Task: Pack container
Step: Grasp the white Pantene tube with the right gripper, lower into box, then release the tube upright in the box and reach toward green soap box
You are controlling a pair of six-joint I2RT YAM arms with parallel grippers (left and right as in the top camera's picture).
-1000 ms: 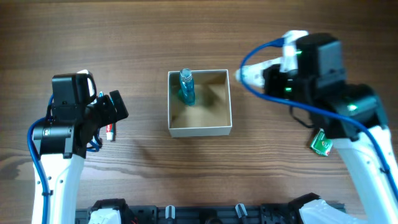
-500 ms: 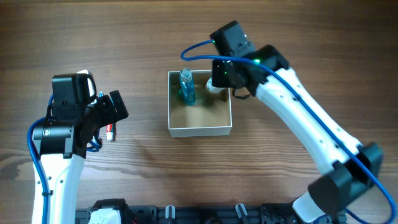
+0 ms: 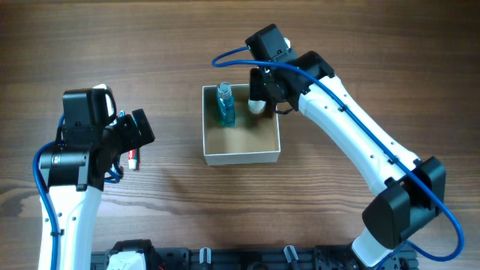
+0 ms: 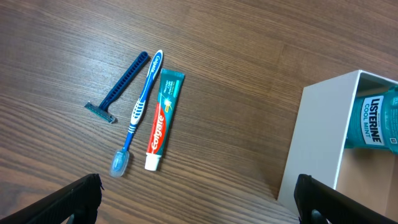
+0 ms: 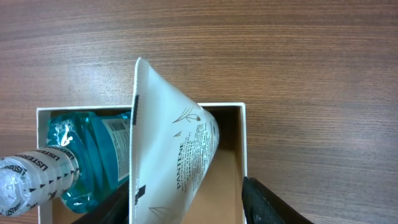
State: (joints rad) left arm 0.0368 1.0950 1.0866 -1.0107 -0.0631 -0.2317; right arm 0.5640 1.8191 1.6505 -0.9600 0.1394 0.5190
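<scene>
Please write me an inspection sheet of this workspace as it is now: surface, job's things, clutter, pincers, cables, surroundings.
Surface: wooden table.
Job's things: box open; mouthwash bottle standing in its left part; white tube in its right part; razor, toothbrush and toothpaste side by side on the table, left of the box.
Clutter: nothing seen.
Pincers: left pincer open and empty, above the toiletries; right pincer half open and opening, around the tube.
Cables: blue cables loop along both arms.
Surroundings: black rack at the table's near edge.

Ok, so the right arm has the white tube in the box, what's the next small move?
Probably let it go and draw the gripper away. The right gripper is opening around the Pantene tube in the container, beside the Listerine bottle, so it looks to be letting go.
</scene>
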